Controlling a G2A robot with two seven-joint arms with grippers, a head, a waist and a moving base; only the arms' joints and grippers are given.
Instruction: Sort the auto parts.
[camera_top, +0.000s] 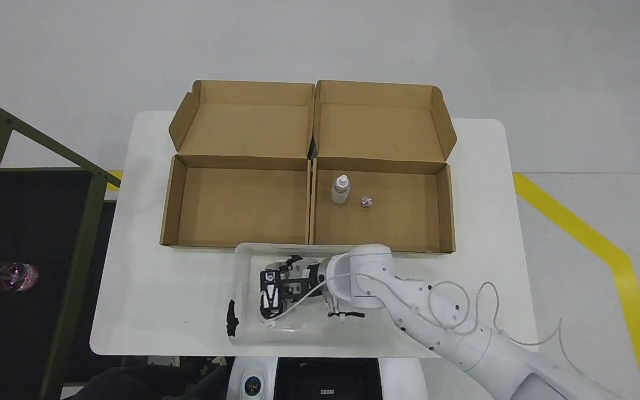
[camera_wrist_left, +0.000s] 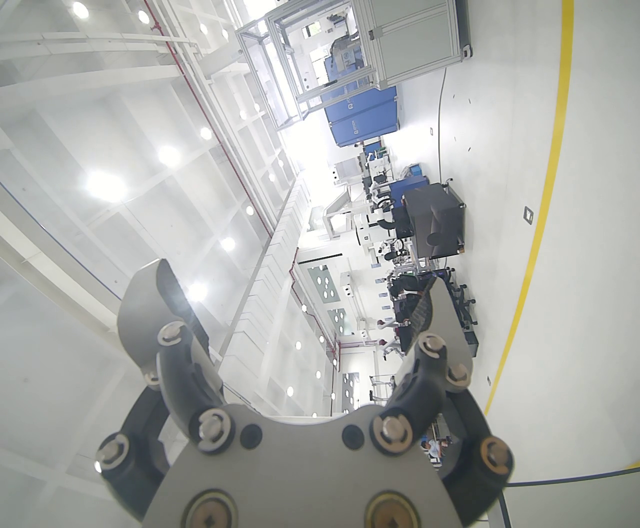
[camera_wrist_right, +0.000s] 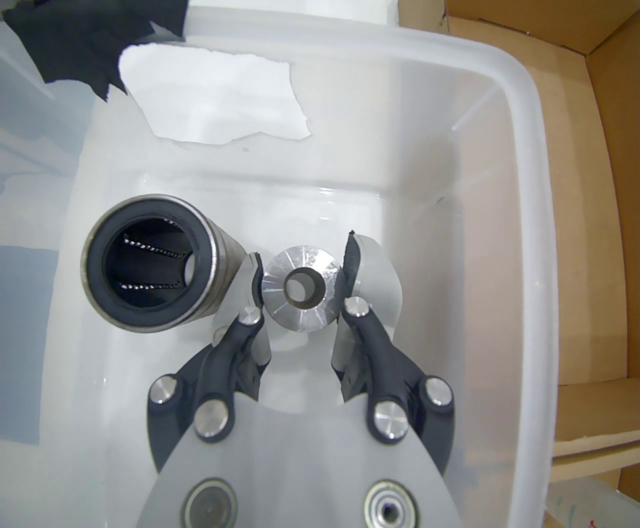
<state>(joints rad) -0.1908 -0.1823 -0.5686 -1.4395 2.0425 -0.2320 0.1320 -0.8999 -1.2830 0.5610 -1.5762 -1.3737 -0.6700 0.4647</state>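
Right claw (camera_wrist_right: 302, 270): narrowed onto the silver bushing (camera_wrist_right: 302, 287); both pads appear to touch its opposite flanks.
Silver bushing: inside the clear bin (camera_wrist_right: 525, 200), bore facing the wrist camera, just beside the linear bearing (camera_wrist_right: 150, 260). Whether it is off the bin floor cannot be told.
Left claw (camera_wrist_left: 297, 280): wide apart, holding nothing, aimed at the ceiling.
Destinations: two open cardboard boxes behind the bin on the tabletop (camera_top: 480, 300). The right box (camera_top: 440, 210) holds a small bottle (camera_top: 341, 188) and a small round part (camera_top: 367, 200).
Step in hand: judged to be securing the bushing for lift-out.
Procedure: confirm firm, centred pad contact. Raise straight up. Keep the near finger off the bearing. Clear the bin rim before traversing.
Caution: tapered, polished flanks may slip.
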